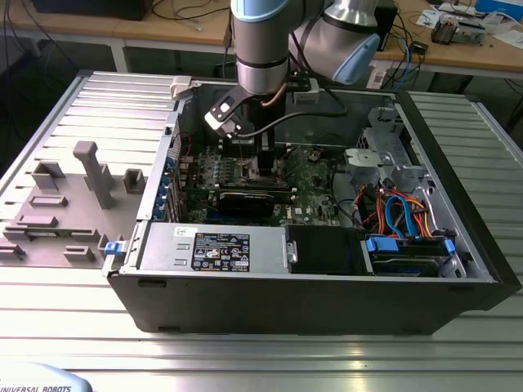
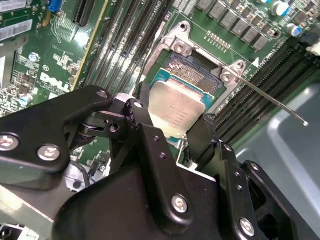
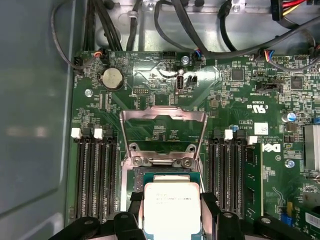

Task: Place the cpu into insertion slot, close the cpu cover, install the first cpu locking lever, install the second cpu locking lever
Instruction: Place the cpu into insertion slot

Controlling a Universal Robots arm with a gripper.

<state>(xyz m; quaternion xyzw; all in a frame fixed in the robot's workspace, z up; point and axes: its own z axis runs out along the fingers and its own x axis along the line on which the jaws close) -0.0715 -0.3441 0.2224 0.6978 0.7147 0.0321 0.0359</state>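
Gripper [image 2: 171, 120] clamps the cpu [image 2: 175, 105] by opposite edges over the insertion slot [image 2: 192, 75]. Likely light, stiff, slick, fragile underneath: hold edges only.

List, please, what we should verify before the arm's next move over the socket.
1. The cpu is gripped by the end effector, with fingers on two opposite sides: ok.
2. The cpu cover is swung open, off the insertion slot: ok.
3. One locking lever is released and off to one side: ok.
4. The cpu edges are parallel to the slot's rim in the first wrist view: ok.
5. The cpu is seated in the slot: not yet.
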